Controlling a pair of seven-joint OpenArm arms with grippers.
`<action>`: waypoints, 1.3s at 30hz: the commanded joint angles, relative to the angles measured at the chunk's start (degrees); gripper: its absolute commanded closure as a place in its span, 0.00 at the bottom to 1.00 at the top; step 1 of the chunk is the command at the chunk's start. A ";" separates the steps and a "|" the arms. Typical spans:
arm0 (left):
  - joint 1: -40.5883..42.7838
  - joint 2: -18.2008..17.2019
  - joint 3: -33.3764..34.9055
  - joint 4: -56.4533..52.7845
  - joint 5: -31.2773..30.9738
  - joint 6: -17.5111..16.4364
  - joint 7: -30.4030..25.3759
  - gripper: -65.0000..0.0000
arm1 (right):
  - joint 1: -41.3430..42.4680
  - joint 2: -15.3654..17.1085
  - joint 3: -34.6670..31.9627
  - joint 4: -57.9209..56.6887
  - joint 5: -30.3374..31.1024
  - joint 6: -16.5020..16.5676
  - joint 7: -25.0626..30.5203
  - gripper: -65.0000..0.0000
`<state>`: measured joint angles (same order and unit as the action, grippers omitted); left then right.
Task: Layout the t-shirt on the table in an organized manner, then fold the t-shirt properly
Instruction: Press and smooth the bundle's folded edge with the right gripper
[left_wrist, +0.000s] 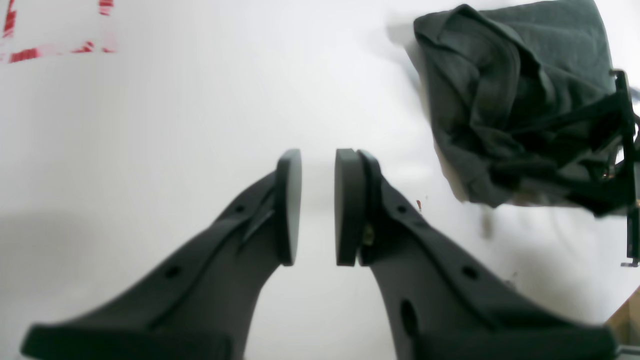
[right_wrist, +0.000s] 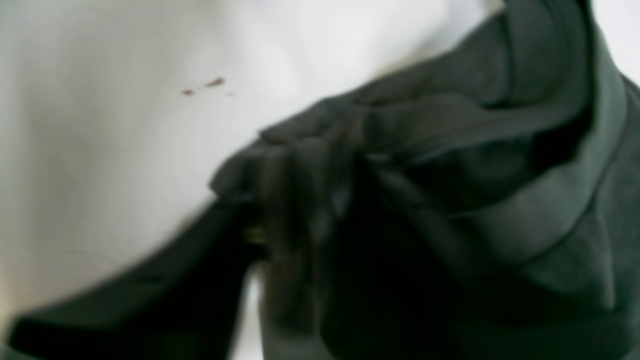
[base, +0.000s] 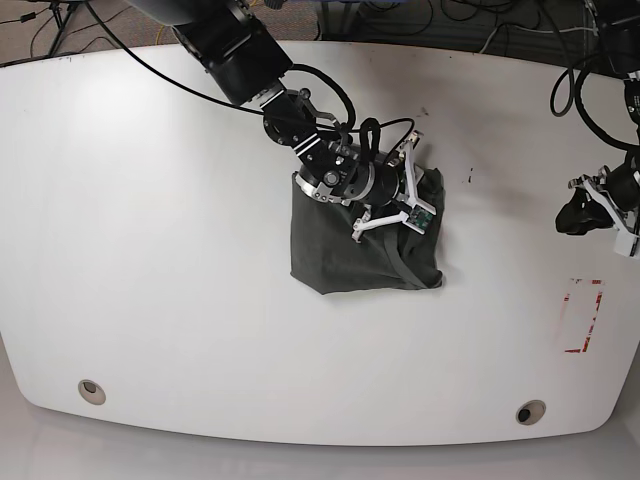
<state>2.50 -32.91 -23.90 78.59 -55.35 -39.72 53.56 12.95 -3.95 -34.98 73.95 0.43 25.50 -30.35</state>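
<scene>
The dark charcoal t-shirt (base: 345, 260) lies bunched in a rough square at the middle of the white table (base: 150, 250). My right gripper (base: 403, 200) reaches in from the back left and is down on the shirt's far right corner. In the blurred right wrist view, cloth (right_wrist: 475, 175) is gathered up between its fingers (right_wrist: 300, 200). The left wrist view shows the shirt (left_wrist: 500, 90) at upper right, with the right gripper (left_wrist: 505, 170) pinching its near edge. My left gripper (left_wrist: 318, 205) hovers over bare table near the right edge (base: 575, 218), its pads narrowly apart and holding nothing.
A red-and-white sticker (base: 583, 315) lies on the table close under the left arm. Two round grommet holes (base: 91, 390) (base: 530, 412) sit near the front edge. Small black marks (base: 470, 178) dot the surface right of the shirt. Cables run behind the far edge.
</scene>
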 joint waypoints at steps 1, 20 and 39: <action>-0.88 -1.42 -0.50 0.75 -1.31 -0.28 -1.30 0.84 | 1.07 -0.58 0.04 1.43 0.76 -0.05 1.21 0.92; -0.88 -1.34 -0.23 0.75 -1.39 -0.28 -1.30 0.84 | -0.60 -2.87 0.04 9.34 0.76 -0.13 -3.01 0.93; -0.88 -1.34 -0.14 0.67 -1.22 -0.28 -1.30 0.84 | -0.69 -2.96 0.21 4.95 0.76 -0.22 -2.93 0.90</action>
<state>2.37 -32.88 -23.68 78.54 -55.40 -39.70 53.54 11.00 -6.02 -34.92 77.89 0.38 25.45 -34.76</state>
